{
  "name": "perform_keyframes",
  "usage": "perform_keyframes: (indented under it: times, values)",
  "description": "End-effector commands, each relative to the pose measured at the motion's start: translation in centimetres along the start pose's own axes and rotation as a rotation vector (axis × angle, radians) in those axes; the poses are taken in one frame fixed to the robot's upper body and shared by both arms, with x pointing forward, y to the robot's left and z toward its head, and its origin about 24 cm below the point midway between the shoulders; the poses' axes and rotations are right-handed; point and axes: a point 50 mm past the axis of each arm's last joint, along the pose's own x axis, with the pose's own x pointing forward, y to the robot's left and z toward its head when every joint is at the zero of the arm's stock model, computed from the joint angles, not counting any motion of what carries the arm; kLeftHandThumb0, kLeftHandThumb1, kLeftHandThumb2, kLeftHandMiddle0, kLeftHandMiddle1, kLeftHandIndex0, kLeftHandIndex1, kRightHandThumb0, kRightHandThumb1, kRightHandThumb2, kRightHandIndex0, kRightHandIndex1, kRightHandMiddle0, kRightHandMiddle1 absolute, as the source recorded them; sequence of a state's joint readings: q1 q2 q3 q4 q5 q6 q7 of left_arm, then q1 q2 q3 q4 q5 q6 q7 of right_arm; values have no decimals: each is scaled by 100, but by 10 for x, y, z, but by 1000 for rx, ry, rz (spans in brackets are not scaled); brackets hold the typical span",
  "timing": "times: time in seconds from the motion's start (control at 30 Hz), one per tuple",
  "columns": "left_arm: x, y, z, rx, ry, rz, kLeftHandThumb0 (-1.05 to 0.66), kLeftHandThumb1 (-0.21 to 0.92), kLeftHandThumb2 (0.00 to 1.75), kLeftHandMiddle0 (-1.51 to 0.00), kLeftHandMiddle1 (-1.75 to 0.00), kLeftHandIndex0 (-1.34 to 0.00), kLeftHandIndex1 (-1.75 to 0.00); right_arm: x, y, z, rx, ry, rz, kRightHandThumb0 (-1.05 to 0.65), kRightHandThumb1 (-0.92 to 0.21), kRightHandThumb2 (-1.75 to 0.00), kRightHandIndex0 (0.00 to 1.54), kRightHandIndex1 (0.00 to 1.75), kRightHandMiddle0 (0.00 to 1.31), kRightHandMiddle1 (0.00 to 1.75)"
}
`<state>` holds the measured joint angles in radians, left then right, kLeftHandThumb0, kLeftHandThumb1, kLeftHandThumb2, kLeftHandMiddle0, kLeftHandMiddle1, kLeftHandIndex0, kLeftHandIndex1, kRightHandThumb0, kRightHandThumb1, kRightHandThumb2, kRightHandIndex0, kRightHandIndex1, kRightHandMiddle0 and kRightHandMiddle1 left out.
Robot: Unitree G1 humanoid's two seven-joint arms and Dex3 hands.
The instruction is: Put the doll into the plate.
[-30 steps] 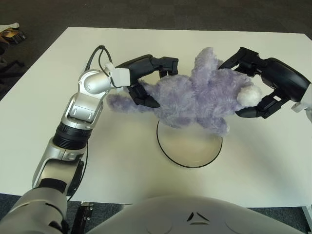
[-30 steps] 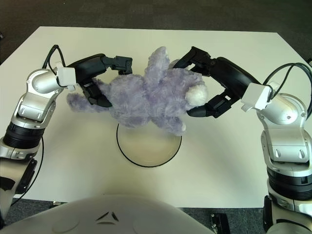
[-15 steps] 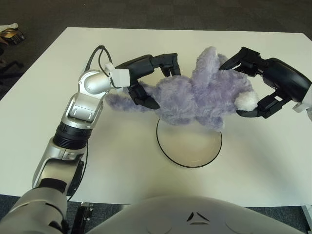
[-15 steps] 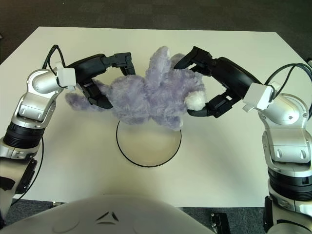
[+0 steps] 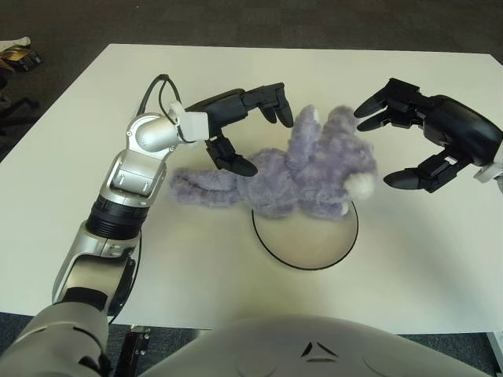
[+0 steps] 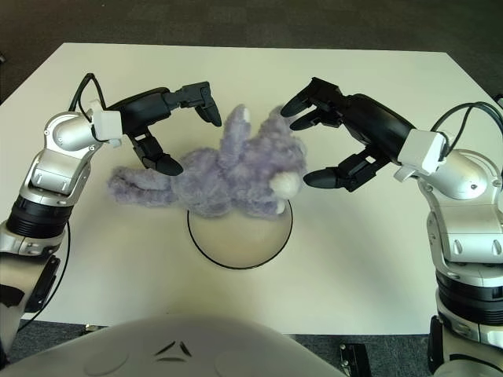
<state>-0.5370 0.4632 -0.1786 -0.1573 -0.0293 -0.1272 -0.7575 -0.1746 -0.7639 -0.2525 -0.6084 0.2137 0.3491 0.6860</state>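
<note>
We are letting go of the doll [image 5: 295, 174]. Half a second ago both hands were pinching the purple plush and holding it up over the plate [image 5: 305, 250]; now it is lying slumped on the table [image 5: 409, 259], and both hands are standing clear of it.

Our left hand [image 5: 240, 126] is hovering at about ten o'clock from the plate, its fingers spread wide and holding nothing, the upper fingertips just above the doll's raised leg and the thumb just over its trailing end. Our right hand [image 5: 416, 137] is sitting at about two o'clock from the plate, likewise wide open and empty, with a clear gap between its fingertips and the doll's rump.

The doll is lying across the plate's far rim, around twelve o'clock. Its rump and white tail are by the rim on the right side, while its head and long trailing ears are stretching out toward nine o'clock onto bare table. Most of the plate's bowl is showing uncovered toward us.

We are judging the drop as only partly successful: the doll is touching the plate but is mostly resting outside it. The placement is probably needing a correction, regrasping the trailing end with the left hand and drawing it toward six o'clock.
</note>
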Motion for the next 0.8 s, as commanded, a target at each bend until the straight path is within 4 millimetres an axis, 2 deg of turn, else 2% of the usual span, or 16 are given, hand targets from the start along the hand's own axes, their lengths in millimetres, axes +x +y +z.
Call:
perform_keyframes:
  times: [0.0, 0.2, 0.43, 0.47, 0.5, 0.53, 0.57, 0.63, 0.67, 0.7, 0.73, 0.77]
  values:
    - [1, 3, 1, 18, -9, 9, -58, 24, 95, 0, -140, -9, -137, -2, -4, 5, -7, 0, -2, -65, -29, -88, 32, 75, 10, 115]
    - [1, 3, 0, 4, 4, -2, -55, 22, 97, 0, -139, -10, -136, -4, -6, 7, -33, 23, 1, -61, -24, -92, 34, 83, 12, 114]
    - [0, 4, -2, -8, 25, -9, -54, 20, 98, 0, -137, -8, -134, -5, -8, 9, -37, 45, -4, -59, -22, -95, 34, 84, 14, 115]
    - [-1, 4, -2, -9, 31, -11, -53, 20, 99, 0, -136, -7, -134, -8, -8, 13, -77, 41, -14, -59, -22, -95, 34, 84, 14, 115]
    - [-1, 4, -2, -9, 36, -12, -52, 19, 100, 0, -136, -8, -134, -9, -8, 17, -106, 39, -22, -52, -33, -98, 25, 70, 9, 100]
    - [-1, 4, -2, -10, 37, -10, -51, 19, 100, 0, -136, -8, -134, -19, -12, 35, -117, 56, -46, -49, -37, -99, 22, 63, 7, 94]
    - [-1, 4, -2, -10, 38, -9, -51, 19, 100, 0, -136, -8, -135, -26, -13, 47, -124, 73, -58, -42, -29, -104, 30, 56, 6, 103]
    - [-1, 4, -3, -9, 35, -4, -52, 19, 100, 0, -137, -9, -137, -33, -11, 58, -121, 100, -63, -39, -24, -107, 34, 53, 4, 110]
    - [-1, 4, -2, -12, 28, 1, -53, 19, 100, 0, -138, -9, -137, -18, -21, 32, -29, -27, -63, -38, -23, -108, 35, 52, 4, 111]
    - [-1, 4, -2, -15, 23, 4, -54, 20, 100, 0, -137, -10, -139, -5, -22, 10, 29, -113, -63, -45, -38, -103, 37, 54, 2, 105]
    - [-1, 4, -2, -12, 16, 10, -55, 20, 100, 0, -137, -10, -139, -20, -19, 19, 28, -78, -104, -47, -45, -100, 38, 55, 2, 102]
    - [-1, 4, -2, -9, 11, 14, -56, 20, 99, 0, -136, -10, -140, -33, -15, 29, 11, -35, -129, -45, -40, -100, 39, 57, 4, 107]
